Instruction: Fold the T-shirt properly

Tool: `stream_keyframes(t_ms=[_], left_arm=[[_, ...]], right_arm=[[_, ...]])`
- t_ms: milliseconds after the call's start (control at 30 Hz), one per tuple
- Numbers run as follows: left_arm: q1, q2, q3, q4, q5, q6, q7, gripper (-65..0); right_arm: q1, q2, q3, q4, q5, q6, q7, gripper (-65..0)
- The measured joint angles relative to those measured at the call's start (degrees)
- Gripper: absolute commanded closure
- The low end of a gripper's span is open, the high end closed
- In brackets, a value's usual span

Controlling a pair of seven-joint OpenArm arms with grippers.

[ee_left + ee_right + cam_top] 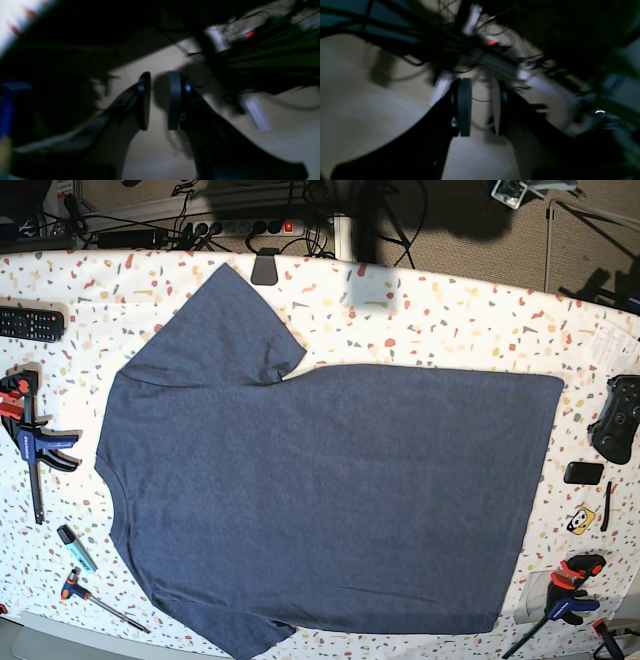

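While the T-shirt (330, 490) lies spread flat across the speckled table (450, 320), only part of one gripper appears at the top right edge of the base view. Both wrist views are dark and blurred, apparently looking off the table towards a pale floor (160, 155) and tangled cables (425, 47). The left gripper (159, 100) has its jaws parted with nothing between them; the right gripper (481, 107) likewise stands apart and empty.

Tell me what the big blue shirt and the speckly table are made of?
The T-shirt looks like soft knit cloth, probably cotton: matte, heathered navy, with small wrinkles. The table looks like a hard, smooth top, white with colored flecks like terrazzo; it may only be a printed pattern.
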Motion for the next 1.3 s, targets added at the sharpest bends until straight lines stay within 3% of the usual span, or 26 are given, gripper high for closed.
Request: stream_keyframes(t_ms=[133, 300, 533, 633, 767, 867, 1000, 1100, 1300], left_arm=[[0.13, -2.25, 0.02, 4.85, 5.03, -0.17, 0.22, -11.6], [0.11, -7.54, 0.04, 9.75, 9.66, -0.22, -0.44, -11.6], [0.11, -17.94, 0.11, 12.11, 22.49, -1.49, -11.98, -11.7], [-0.39, -20.76, 0.07, 12.11, 22.88, -1.55, -14.40, -12.1], [-4.70, -21.38, 0.13, 12.09, 22.82, -1.79, -14.36, -21.9], [-8.90, -21.53, 0.11, 12.09, 22.88, -1.90, -14.29, -23.7], [-15.32, -21.53, 0.17, 10.71, 20.33, -8.90, -15.41, -23.7], [-20.06, -22.08, 0.24, 6.86, 18.93, -9.75, -15.30, -23.7], [-27.85, -26.80, 0.22, -3.65, 16.22, -12.07, -19.28, -23.7]], right_arm=[[-2.89, 0.02, 3.17, 7.41, -5.11, -0.15, -0.83, -15.2], [-4.92, 0.02, 6.82, 14.29, -10.34, -0.13, -1.03, -15.2], [-4.87, 0.09, 11.13, 21.03, -15.58, -0.15, -4.22, -15.2], [-4.85, 0.07, 11.89, 23.61, -20.06, -0.13, -4.42, -15.2], [-4.70, 0.07, 11.91, 25.55, -24.46, -0.15, -4.31, -15.2], [-3.85, 0.04, 11.91, 25.97, -27.04, -0.13, -4.42, -15.2], [-2.16, 0.04, 11.91, 26.03, -28.26, -0.11, -4.37, -15.2], [-1.79, 0.09, 11.91, 26.05, -28.44, -0.13, -4.48, -15.2], [-1.77, -0.26, 11.91, 26.05, -28.44, -0.24, -4.46, -15.2]])
